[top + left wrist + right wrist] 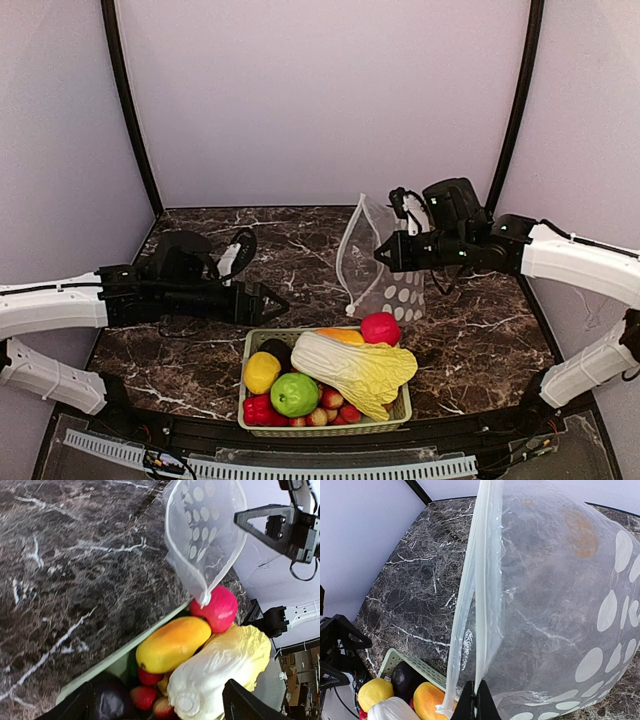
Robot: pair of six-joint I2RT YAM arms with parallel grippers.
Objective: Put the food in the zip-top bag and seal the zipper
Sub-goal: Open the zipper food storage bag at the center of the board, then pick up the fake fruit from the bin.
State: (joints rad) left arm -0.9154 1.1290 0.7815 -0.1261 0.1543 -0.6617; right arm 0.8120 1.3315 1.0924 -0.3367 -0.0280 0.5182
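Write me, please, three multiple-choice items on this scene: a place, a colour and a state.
1. The napa cabbage lies: A on the bare tabletop; B in the basket; C against the back wall.
2. The round fruit at the basket's far right corner is: A magenta-pink; B blue; C white.
3. The right gripper is: A wide open; B shut on a lemon; C shut on the zip-top bag's edge.
B, it rests inside the rim; A, its skin is plainly pink; C, it pinches the plastic.
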